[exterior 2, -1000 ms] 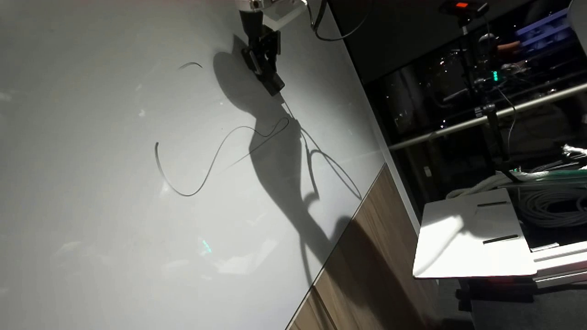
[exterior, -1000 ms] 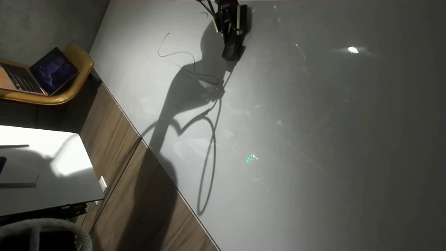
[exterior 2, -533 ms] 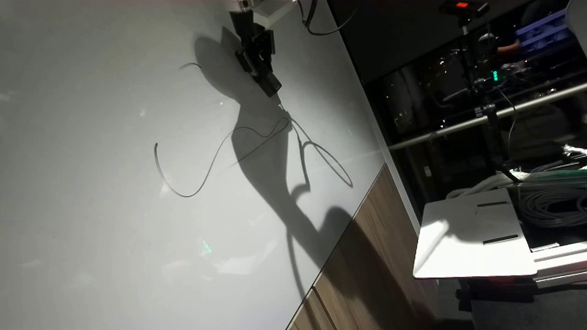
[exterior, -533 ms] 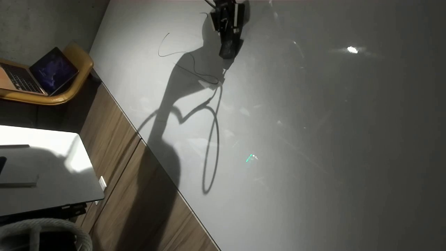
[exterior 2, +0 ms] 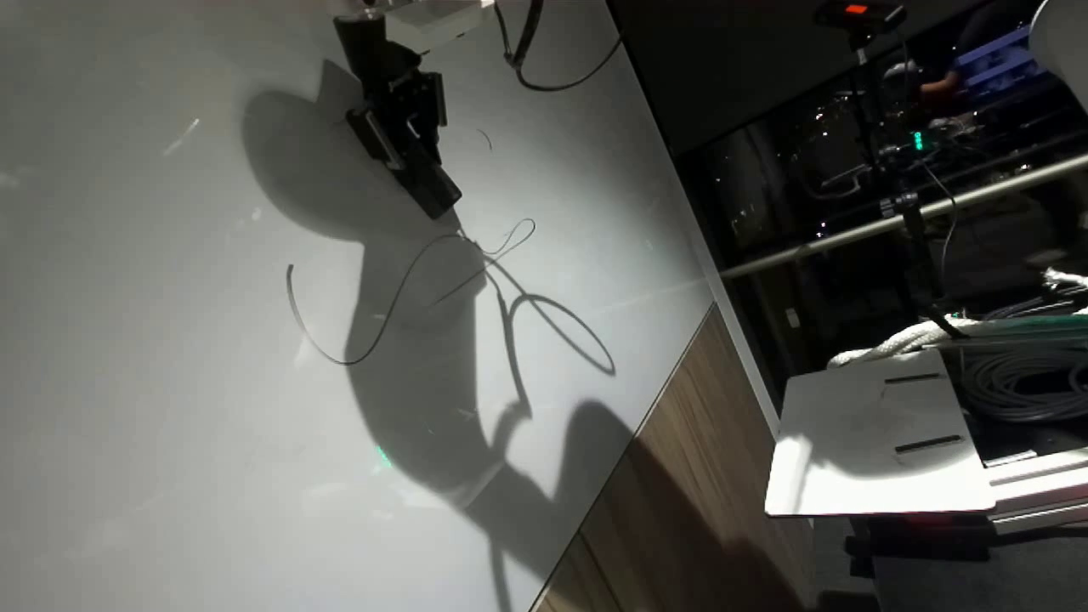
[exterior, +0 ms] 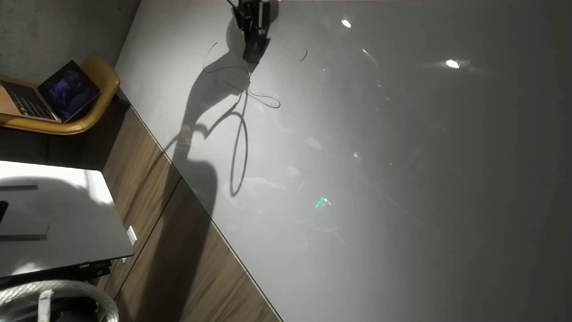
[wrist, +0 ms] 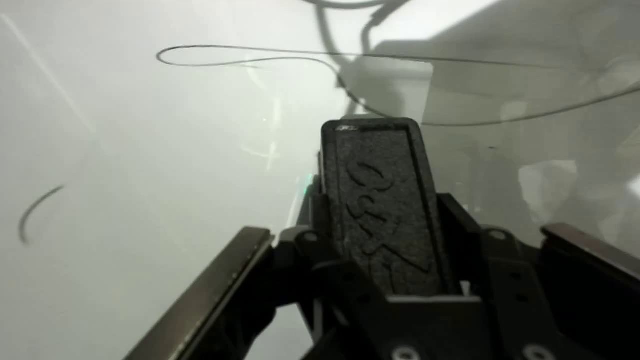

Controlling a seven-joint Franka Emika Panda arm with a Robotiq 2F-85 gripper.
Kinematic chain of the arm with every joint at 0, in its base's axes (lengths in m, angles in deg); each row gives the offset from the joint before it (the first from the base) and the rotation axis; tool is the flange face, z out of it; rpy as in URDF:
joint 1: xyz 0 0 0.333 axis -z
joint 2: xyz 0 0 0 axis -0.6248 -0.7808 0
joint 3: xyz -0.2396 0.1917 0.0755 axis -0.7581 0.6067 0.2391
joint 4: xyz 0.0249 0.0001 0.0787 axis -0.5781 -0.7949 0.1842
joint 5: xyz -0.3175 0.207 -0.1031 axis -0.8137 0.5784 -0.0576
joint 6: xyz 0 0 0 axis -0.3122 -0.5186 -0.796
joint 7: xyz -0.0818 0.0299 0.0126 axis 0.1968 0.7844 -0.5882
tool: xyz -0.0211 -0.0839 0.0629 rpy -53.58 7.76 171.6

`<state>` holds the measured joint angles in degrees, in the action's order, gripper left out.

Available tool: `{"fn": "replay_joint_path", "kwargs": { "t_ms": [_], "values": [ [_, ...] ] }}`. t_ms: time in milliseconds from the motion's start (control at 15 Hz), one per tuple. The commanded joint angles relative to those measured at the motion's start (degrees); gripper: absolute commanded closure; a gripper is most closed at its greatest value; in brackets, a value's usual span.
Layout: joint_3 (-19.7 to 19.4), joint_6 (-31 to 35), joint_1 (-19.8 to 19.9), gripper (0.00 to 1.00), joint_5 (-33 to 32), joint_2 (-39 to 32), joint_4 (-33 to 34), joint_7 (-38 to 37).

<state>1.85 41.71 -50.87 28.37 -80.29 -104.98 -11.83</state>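
- Black block (wrist: pixel 380 165): located over the white table (exterior: pixel 380 268), its lettered face toward the wrist camera; it is not touching the table.
- Gripper (wrist: pixel 384 210): clamped on the block's two long sides, presumably to leave its far end projecting beyond the grip.
- Long curved line (exterior 2: pixel 344 364): passes behind that far end in the wrist view.
- Laptop (exterior: pixel 67 91): set on a yellow chair (exterior: pixel 76 129), apparently to keep it off the table.
- Change over one second: gripper and block stand nearer the laptop's side; a short arc (exterior: pixel 305 54), formerly covered, now shows.
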Motion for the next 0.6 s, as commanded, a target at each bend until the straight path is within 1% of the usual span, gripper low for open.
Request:
{"fn": "replay_joint_path", "kwargs": {
  "t_ms": [0, 133, 267, 400, 533],
  "values": [
    [1.49, 1.10, -4.95, 0.71, -3.50, -10.31, 12.09, -2.73],
    [1.47, -1.42, -8.12, 0.71, -5.78, -13.08, 16.15, -2.85],
    [0.65, -4.91, -10.58, 0.71, -8.41, -14.47, 20.03, -1.48],
    [-0.33, -8.59, -11.84, 0.71, -10.36, -15.21, 23.96, 0.29],
    [-1.48, -11.79, -12.01, 0.71, -11.21, -15.60, 27.74, 2.39]
  ]
}}
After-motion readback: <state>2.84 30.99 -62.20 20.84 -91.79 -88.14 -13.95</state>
